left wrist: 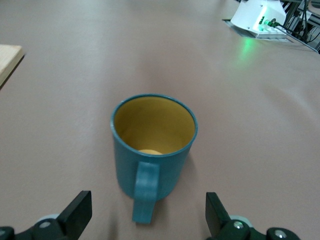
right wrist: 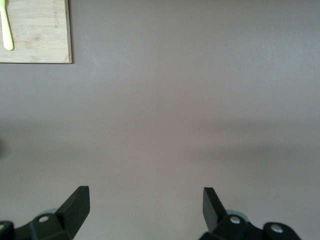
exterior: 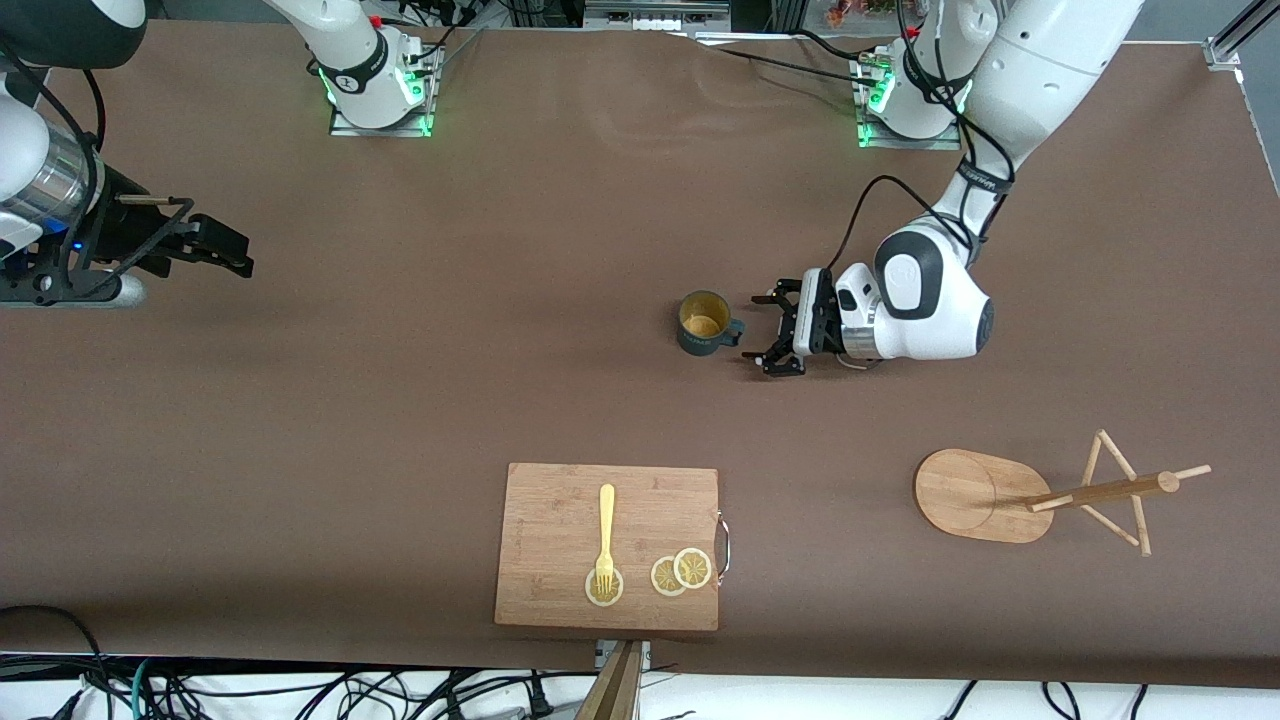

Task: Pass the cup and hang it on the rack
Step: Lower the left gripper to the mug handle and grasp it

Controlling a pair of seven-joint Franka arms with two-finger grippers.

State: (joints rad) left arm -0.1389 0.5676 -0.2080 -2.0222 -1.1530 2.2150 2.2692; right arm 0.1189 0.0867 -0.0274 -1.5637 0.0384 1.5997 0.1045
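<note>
Teal ceramic cup (exterior: 705,323) with tan interior stands mid-surface, handle between the left hand's (exterior: 768,332) spread fingers; right hand (exterior: 225,248), fingers apart, waits over the surface's edge.

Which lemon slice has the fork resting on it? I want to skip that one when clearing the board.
The lone lemon slice under the fork tines, toward the right arm's end of the cutting board; the overlapping pair lies untouched.

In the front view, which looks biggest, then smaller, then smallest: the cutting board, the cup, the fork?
1. Cutting board, the biggest by far.
2. Fork, long but thin, lying on the board.
3. Cup, shorter than the fork but wider, so these two are close.
</note>
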